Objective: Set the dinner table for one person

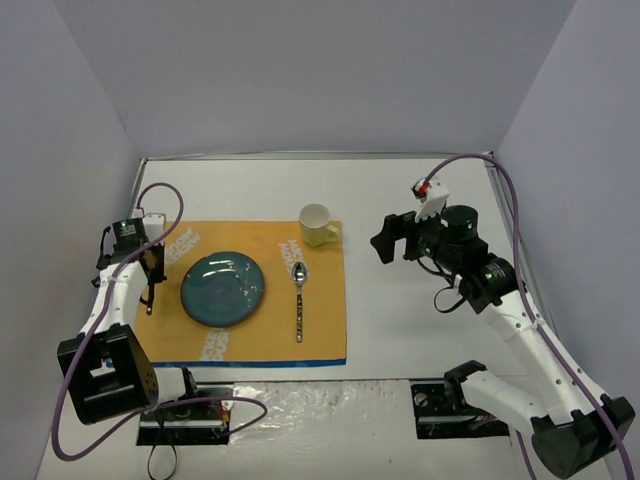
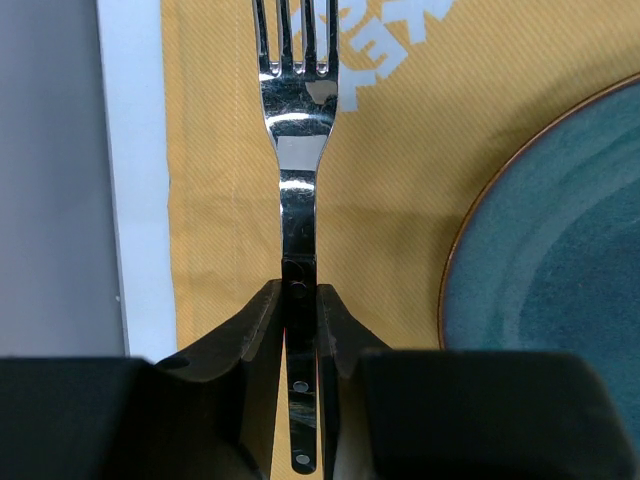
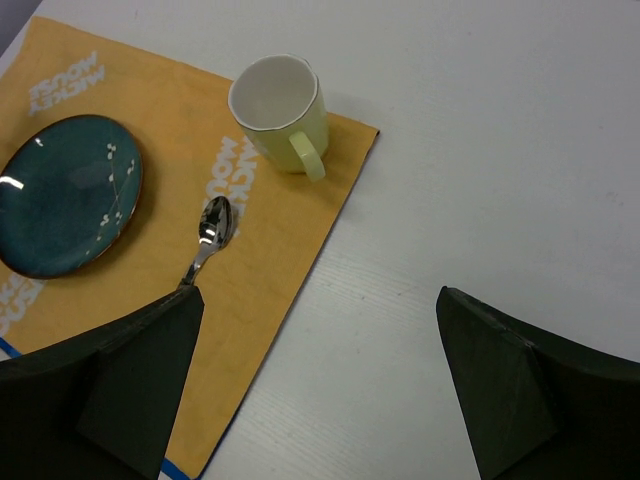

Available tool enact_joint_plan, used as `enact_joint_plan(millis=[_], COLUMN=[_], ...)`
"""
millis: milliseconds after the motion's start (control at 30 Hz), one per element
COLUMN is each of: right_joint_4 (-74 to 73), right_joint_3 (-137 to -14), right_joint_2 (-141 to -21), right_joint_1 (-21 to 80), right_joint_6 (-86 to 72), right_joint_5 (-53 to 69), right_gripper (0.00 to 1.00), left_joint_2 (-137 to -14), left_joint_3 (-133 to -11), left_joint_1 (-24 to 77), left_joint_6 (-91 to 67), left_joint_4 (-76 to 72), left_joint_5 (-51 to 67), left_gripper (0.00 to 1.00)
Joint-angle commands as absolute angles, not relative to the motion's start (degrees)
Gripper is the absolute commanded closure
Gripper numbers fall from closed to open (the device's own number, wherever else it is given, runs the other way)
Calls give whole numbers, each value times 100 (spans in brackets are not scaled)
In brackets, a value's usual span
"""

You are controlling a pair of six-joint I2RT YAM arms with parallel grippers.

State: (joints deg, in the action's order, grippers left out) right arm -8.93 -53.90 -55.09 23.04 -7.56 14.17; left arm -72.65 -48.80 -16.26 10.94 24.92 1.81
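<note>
**Left side.** The left gripper is closed to a narrow gap on the black handle of a stainless-steel fork. In the wrist view the tines point straight away from the jaws. The fork is held over the left strip of the orange-yellow cloth placemat, just beside the round teal glazed plate and apart from its rim. This is judged to be the usual fork position, left of the plate. Whether the fork already rests on the cloth cannot be told. The left arm is folded back on itself, with the wrist pitched down over the mat's left edge.

**Centre.** The plate lies mid-mat. A steel spoon with a dark patterned handle lies to its right, roughly parallel to the mat's side edge. A pale yellow ceramic mug stands upright at the far right corner of the mat (handle turned towards the right arm). The placemat lies flat on the large white dinner table, towards its left half.

**Right side.** The right gripper is spread wide and holds nothing. It is raised above bare tabletop, well clear of the mug. The right arm is bent at the elbow, with the wrist aimed towards the mat.

**Judgement.** Lowering the fork to its place left of the plate appears to be the step in hand.
</note>
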Motion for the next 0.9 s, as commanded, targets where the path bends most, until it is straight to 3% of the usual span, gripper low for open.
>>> enact_joint_plan(millis=[0,700,867], right_joint_4=[-759,-853,-853], right_joint_3=[-5269,-5133,-5142], right_joint_2=[-5179,-5062,-5080], right_joint_1=[2404,2451,2452], right_joint_6=[-238,-62,-62], right_joint_5=[900,669,638], right_gripper=[0,0,0], left_joint_2=[-7358,-8420,-8619], left_joint_3=[-4789,-4928,-4987], left_joint_1=[-1812,-2003,-2001], left_joint_6=[1620,1935,1916], left_joint_4=[2261,2898,2927], left_joint_5=[300,53,-75], left_gripper=[100,100,96])
